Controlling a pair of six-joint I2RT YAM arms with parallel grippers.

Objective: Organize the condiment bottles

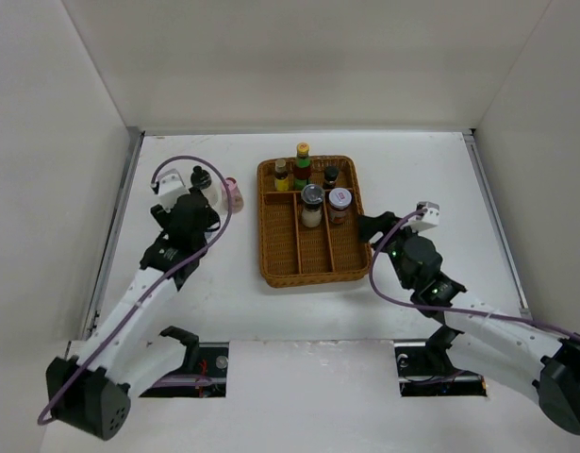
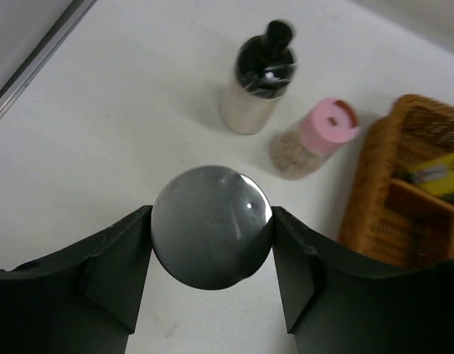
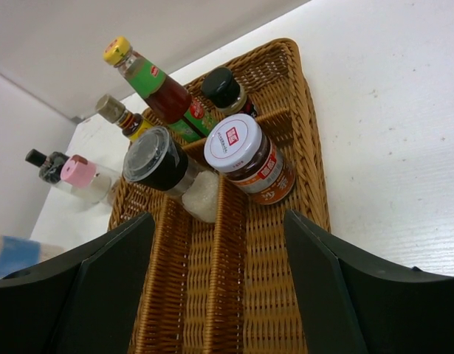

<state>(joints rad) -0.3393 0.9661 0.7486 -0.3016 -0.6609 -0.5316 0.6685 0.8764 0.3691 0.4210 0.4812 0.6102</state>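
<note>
White table (image 1: pixel 440 189) carries a wicker tray (image 1: pixel 313 276) at its middle. Left of the tray, the left gripper (image 2: pixel 212 247) is clamped on a silver-capped jar (image 2: pixel 210 214), one finger touching each side of the cap. A pink-capped bottle (image 2: pixel 326 127) and a black-capped bottle (image 2: pixel 263 70) stand upright just beyond it, the pink one nearer the tray. At the tray's right edge the right gripper (image 3: pixel 219 221) has its fingers spread wide with nothing held, apart from the red-white-capped jar (image 3: pixel 238 144) and dark-lidded jar (image 3: pixel 154 156) standing just beyond it in the tray's far half, a yellow-capped bottle (image 3: pixel 149 74) farther back.
</note>
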